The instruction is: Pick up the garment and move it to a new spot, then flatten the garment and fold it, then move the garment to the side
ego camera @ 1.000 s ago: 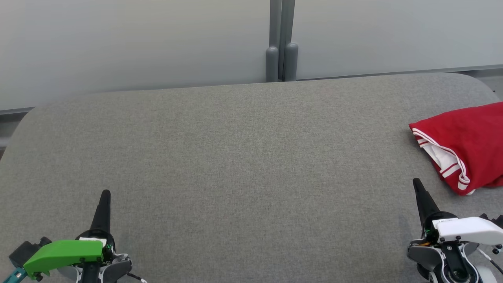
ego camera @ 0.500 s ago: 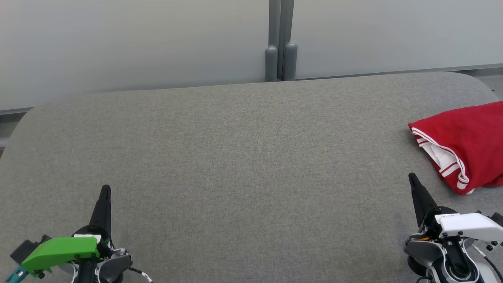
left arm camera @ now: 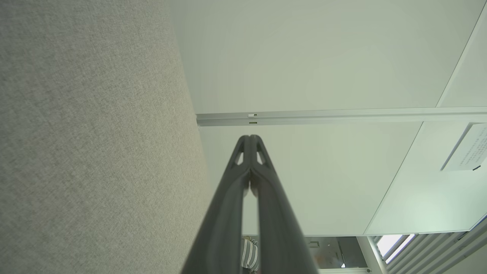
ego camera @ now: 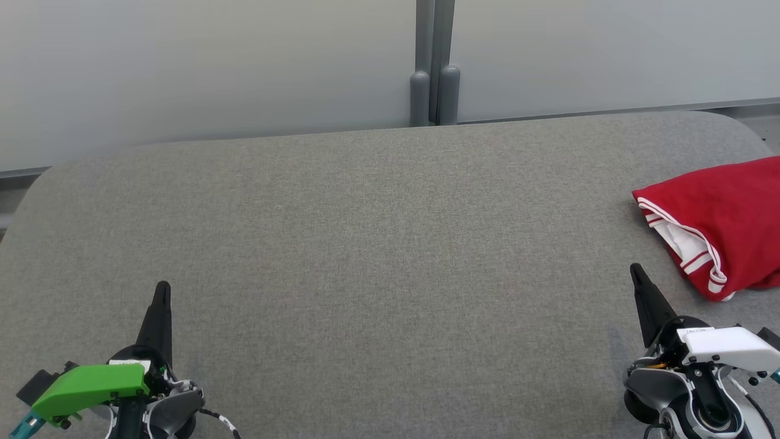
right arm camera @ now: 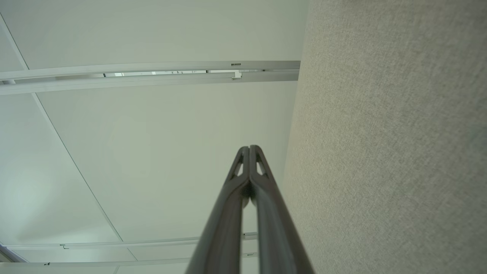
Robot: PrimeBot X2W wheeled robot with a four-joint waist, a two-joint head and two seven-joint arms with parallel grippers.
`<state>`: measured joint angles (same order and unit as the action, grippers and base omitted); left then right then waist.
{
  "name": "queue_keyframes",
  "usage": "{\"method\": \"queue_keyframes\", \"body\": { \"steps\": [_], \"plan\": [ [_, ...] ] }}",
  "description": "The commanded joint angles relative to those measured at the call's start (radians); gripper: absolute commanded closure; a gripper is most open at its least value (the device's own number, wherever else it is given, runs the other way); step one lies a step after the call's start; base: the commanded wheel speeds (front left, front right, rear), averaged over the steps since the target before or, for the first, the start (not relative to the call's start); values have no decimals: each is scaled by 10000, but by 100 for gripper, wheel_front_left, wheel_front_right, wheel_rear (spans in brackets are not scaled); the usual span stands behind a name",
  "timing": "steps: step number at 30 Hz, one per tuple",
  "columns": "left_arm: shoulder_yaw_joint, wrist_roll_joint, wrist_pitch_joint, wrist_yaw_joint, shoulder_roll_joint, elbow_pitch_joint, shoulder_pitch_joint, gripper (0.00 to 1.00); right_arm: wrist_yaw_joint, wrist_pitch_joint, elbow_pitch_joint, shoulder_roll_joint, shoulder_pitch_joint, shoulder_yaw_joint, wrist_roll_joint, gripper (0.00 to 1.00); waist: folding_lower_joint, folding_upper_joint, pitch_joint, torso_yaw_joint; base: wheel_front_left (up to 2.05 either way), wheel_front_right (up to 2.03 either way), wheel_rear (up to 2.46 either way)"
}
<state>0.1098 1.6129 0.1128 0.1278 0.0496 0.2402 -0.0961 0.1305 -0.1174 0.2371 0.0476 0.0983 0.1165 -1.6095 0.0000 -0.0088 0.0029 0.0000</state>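
Note:
A folded red garment (ego camera: 725, 216) with white striped trim lies at the right edge of the grey fabric table (ego camera: 378, 244), partly cut off by the head view's border. My right gripper (ego camera: 637, 275) stands at the lower right, just left of and nearer than the garment, not touching it; its tips meet with nothing between them (right arm camera: 249, 148). At the lower left my left gripper (ego camera: 162, 289) is likewise shut and empty, its tips pressed together (left arm camera: 250, 137), far from the garment.
A pale partition wall (ego camera: 213, 67) with a grey post (ego camera: 434, 91) runs along the table's far edge. The table's rounded corners show at the far left and far right.
Both grippers have crept a little forward up the head view. The garment has not moved.

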Motion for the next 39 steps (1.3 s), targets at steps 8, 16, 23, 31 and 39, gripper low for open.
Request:
{"method": "queue_keyframes", "body": {
  "steps": [8, 16, 23, 31, 39],
  "plan": [
    [40, 3, 25, 53, -3, -11, -152, 100, 4, -19, 28, 51, 88, -5, -73, 100, 0, 88, 0, 0, 0, 0, 0],
    [39, 1, 25, 53, -4, -10, -151, 100, 5, -20, 28, 51, 87, -6, -73, 100, 0, 88, 0, 0, 0, 0, 0],
    [39, 1, 25, 53, -4, -11, -151, 100, 5, -20, 27, 51, 87, -6, -73, 100, 0, 88, 0, 0, 0, 0, 0],
    [37, 5, 23, 53, -4, -11, -151, 100, 5, -18, 27, 51, 87, -6, -73, 100, 0, 88, 0, 0, 0, 0, 0],
    [34, 6, 21, 53, -2, -12, -149, 100, 5, -18, 27, 51, 86, -5, -73, 100, 0, 88, 0, 0, 0, 0, 0]
  ]
}}
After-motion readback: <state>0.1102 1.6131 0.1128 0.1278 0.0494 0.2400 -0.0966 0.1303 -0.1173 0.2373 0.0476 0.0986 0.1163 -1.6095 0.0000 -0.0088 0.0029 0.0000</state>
